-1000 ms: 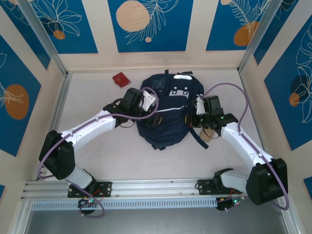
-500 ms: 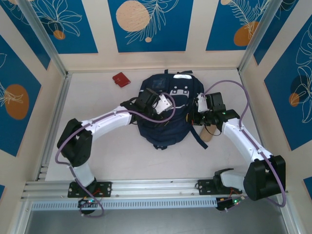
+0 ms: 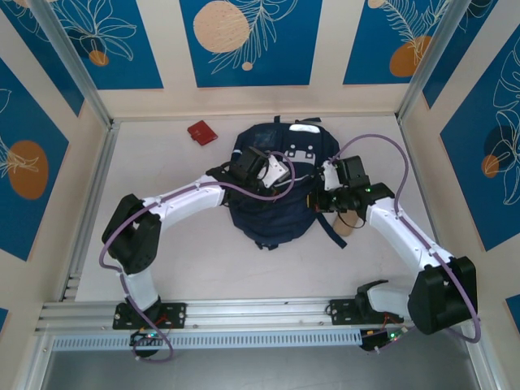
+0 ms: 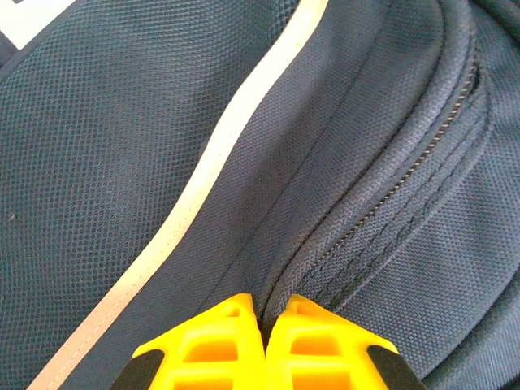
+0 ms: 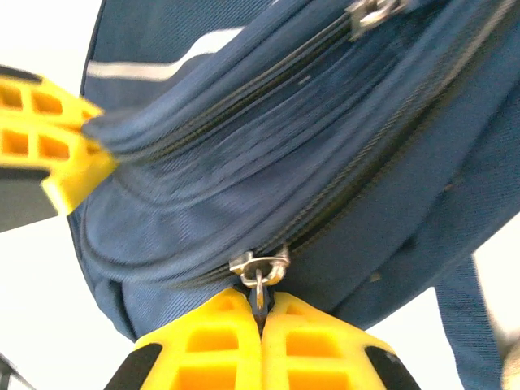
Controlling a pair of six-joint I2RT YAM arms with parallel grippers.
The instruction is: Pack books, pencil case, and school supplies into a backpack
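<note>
The navy backpack (image 3: pixel 272 203) lies flat mid-table, with its white stripe (image 4: pixel 219 154) running across the front pocket. My left gripper (image 3: pixel 280 172) sits on top of it. In the left wrist view the left gripper (image 4: pixel 264 313) is shut, pinching a fold of the backpack's fabric (image 4: pixel 122 146) beside a closed zipper. My right gripper (image 3: pixel 318 199) is at the pack's right side. There the right gripper (image 5: pixel 262 307) is shut on a metal zipper pull (image 5: pixel 260 272) of the backpack (image 5: pixel 325 122). The left gripper's yellow fingers (image 5: pixel 57 154) show in the right wrist view. The books are out of view.
A small red case (image 3: pixel 201 132) lies on the table to the far left of the pack. A tan object (image 3: pixel 345 226) lies under my right forearm beside a loose strap (image 3: pixel 329 227). Patterned walls and metal posts enclose the table.
My left arm has shifted a little right over the pack, and its jaws have gone from open to shut on the fabric. The right gripper has shifted slightly left, still holding the pull.
</note>
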